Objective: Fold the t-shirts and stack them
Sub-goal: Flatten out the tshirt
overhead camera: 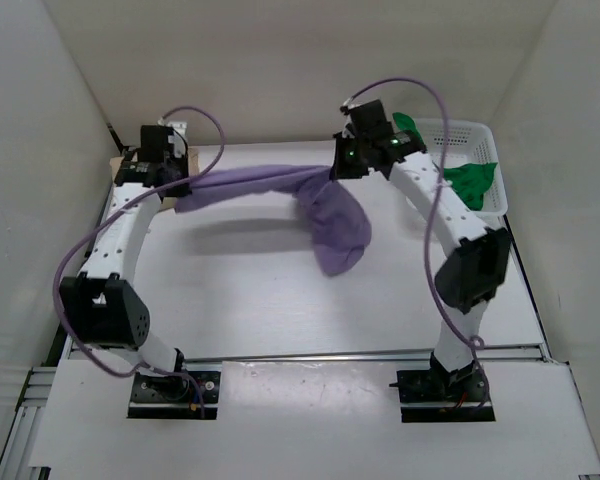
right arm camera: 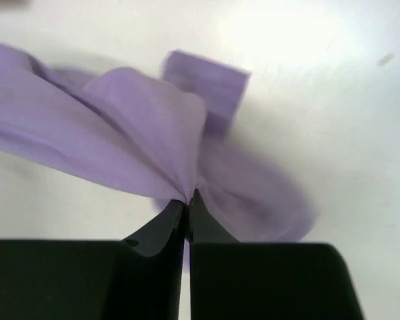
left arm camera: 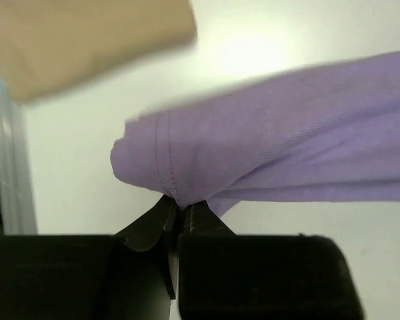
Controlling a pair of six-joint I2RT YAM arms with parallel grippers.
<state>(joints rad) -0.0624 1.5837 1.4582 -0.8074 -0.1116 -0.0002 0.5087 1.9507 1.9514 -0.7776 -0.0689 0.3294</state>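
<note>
A purple t-shirt [overhead camera: 280,190] hangs in the air, stretched between both grippers above the white table [overhead camera: 240,300]. My left gripper [overhead camera: 185,185] is shut on its left end; in the left wrist view the jaws [left arm camera: 181,207] pinch a hemmed corner of the purple t-shirt [left arm camera: 267,153]. My right gripper [overhead camera: 338,170] is shut on its right part; in the right wrist view the closed jaws [right arm camera: 187,198] grip bunched purple t-shirt [right arm camera: 140,133]. A long loose portion droops below the right gripper [overhead camera: 335,235]. A green t-shirt [overhead camera: 470,182] lies in the basket.
A white plastic basket [overhead camera: 468,135] stands at the back right and holds the green shirt. A tan folded cloth or board [left arm camera: 87,37] lies at the back left under the left gripper. White walls enclose the table on three sides.
</note>
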